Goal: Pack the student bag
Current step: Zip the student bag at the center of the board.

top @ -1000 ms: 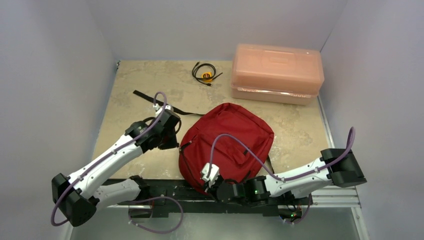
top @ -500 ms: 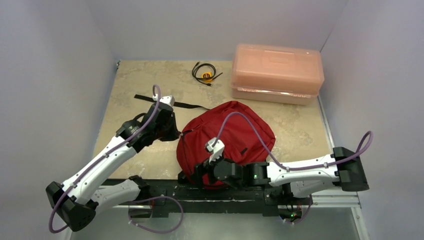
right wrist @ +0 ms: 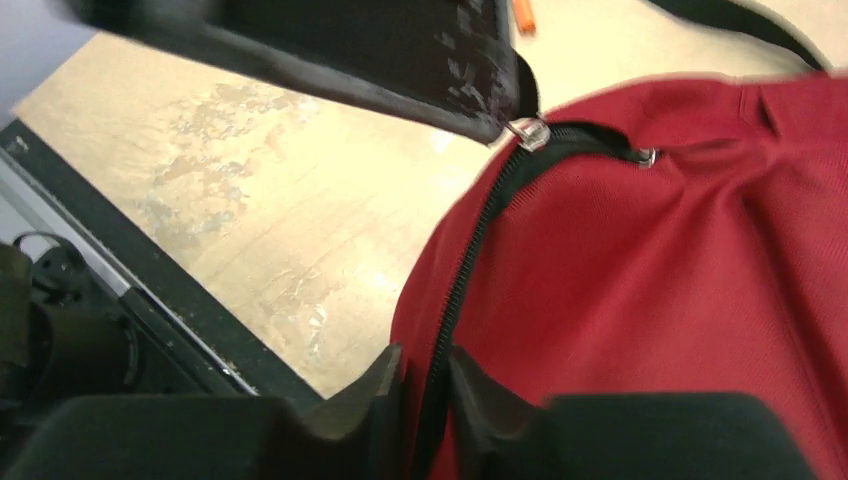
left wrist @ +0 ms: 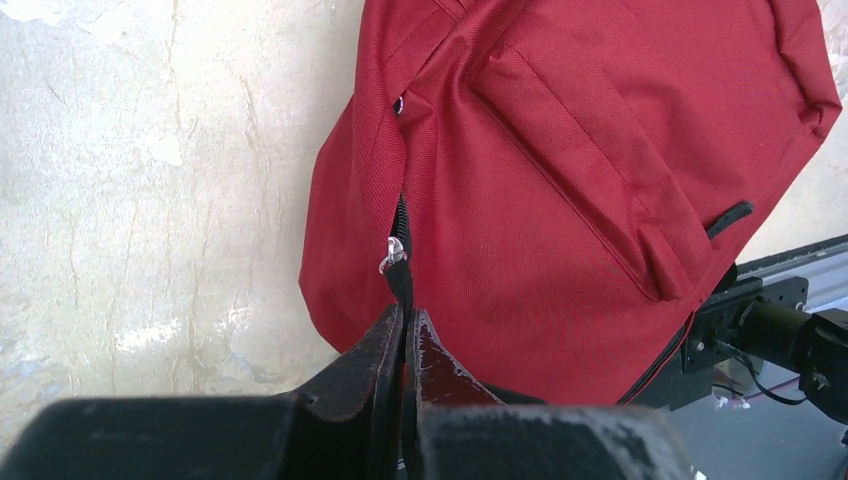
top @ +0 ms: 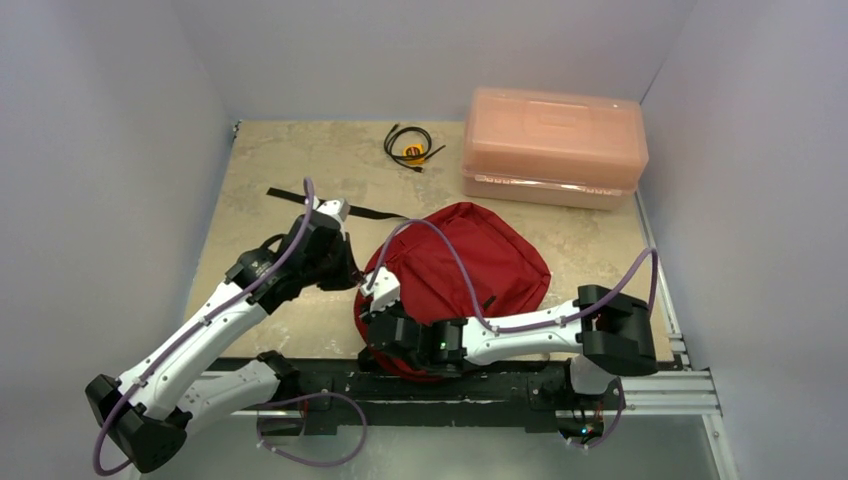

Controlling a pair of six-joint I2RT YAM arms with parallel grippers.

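The student bag (top: pixel 470 255) is dark red and lies flat on the table near the front edge. It fills the left wrist view (left wrist: pixel 560 150) and the right wrist view (right wrist: pixel 680 280). My left gripper (top: pixel 347 276) is at the bag's left edge, shut (left wrist: pixel 408 335) on the black zipper pull tab (left wrist: pixel 400 280) below its silver ring. My right gripper (top: pixel 372 322) is at the bag's front left corner, its jaws (right wrist: pixel 428 385) pinched on the black zipper seam (right wrist: pixel 470 260). The left gripper's finger (right wrist: pixel 400 60) shows just above the zipper slider (right wrist: pixel 528 133). The zipper looks closed.
A pink translucent plastic box (top: pixel 553 145) stands at the back right. A coiled black cable with an orange tag (top: pixel 410 147) lies at the back middle. A black strap (top: pixel 300 197) trails from the bag to the left. The black rail (top: pixel 480 385) runs along the table's front edge.
My right arm has moved back and slightly left to the bag's front left corner. My left gripper has shifted slightly back, still at the bag's left edge. The bag has moved a little.
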